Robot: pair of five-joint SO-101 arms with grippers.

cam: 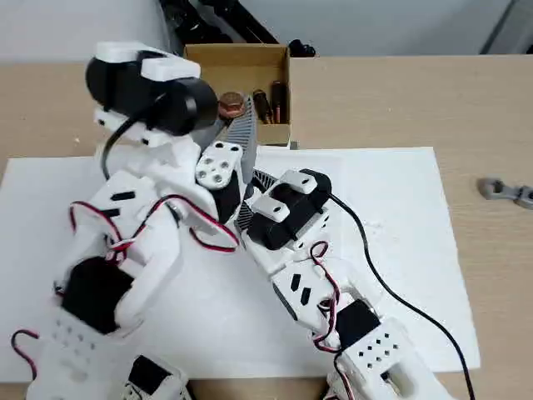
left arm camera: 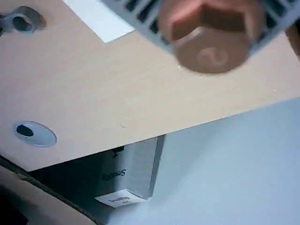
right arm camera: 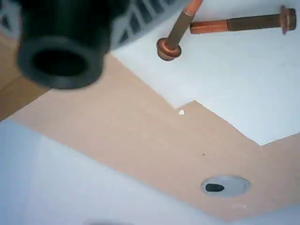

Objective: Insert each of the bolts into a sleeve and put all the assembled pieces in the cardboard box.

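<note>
My left gripper (cam: 236, 117) is shut on a copper bolt (cam: 231, 104), held head-up at the near edge of the cardboard box (cam: 237, 57). In the left wrist view the bolt head (left arm camera: 211, 42) sits against the grey ribbed jaw. Two assembled pieces (cam: 271, 104) lie in the box's near right corner. My right gripper (cam: 250, 200) sits low beside the left arm, partly hidden by it. In the right wrist view it is shut on a black sleeve (right arm camera: 58, 58), whose open end faces the camera. Two loose bolts (right arm camera: 176, 33) (right arm camera: 243, 22) lie on the white sheet (right arm camera: 234, 84).
The white sheet (cam: 391, 250) covers most of the tabletop under both arms. A metal wrench (cam: 504, 192) lies on the bare wood at the right edge. A round cable grommet (right arm camera: 224, 186) is set into the table.
</note>
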